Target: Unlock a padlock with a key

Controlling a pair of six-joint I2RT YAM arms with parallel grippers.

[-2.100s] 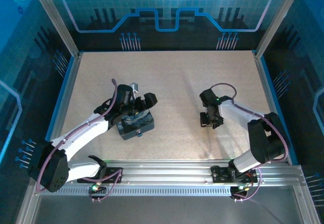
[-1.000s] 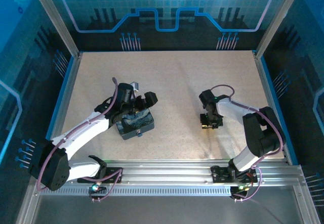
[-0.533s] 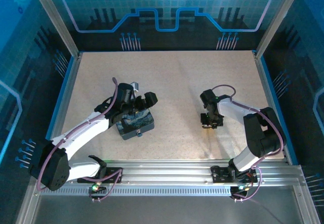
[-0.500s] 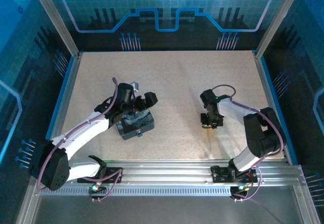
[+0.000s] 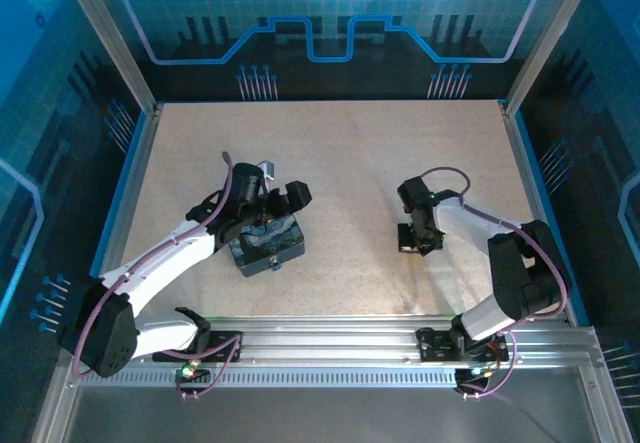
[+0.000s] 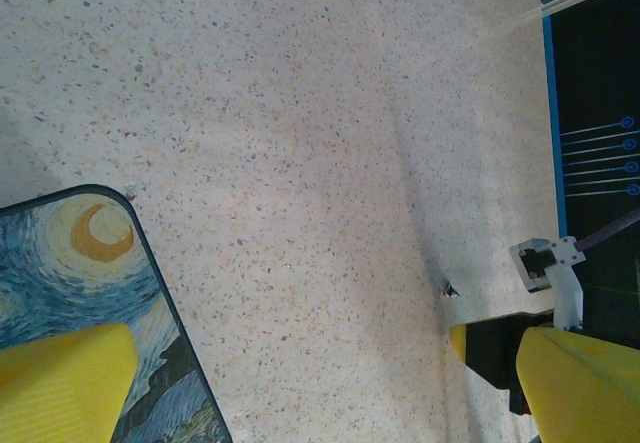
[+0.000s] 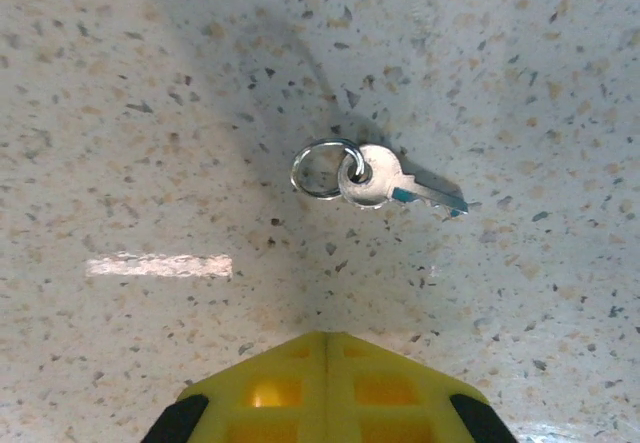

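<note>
Overhead, the left tool (image 5: 266, 219) hangs over the far end of the box (image 5: 262, 249) printed with a blue-and-yellow starry night, which lies left of centre on the speckled surface (image 5: 350, 163). A tiny bluish speck at the box's near edge looks to be the padlock (image 5: 274, 264), touching or just beside the box; it is too small to tell more. The right tool (image 5: 417, 242) points down at the surface on the right side, well apart from the box. From above, its fingers and whatever lies under them cannot be made out.

The right wrist view shows the key (image 7: 395, 187), silvery and threaded on a small ring (image 7: 296, 171). It lies flat on the surface just ahead of the tool, not touching it. That tool's yellow fingers (image 7: 290, 388) are pressed together with only a seam between them, gripping nothing.

The left wrist view shows the left tool spread wide. One yellow finger (image 6: 60, 383) sits over the box's lid (image 6: 70, 253) near its rounded corner, and the other yellow finger (image 6: 585, 388) is out over bare surface. Whether the first touches the lid I cannot tell; nothing is held between them.
</note>
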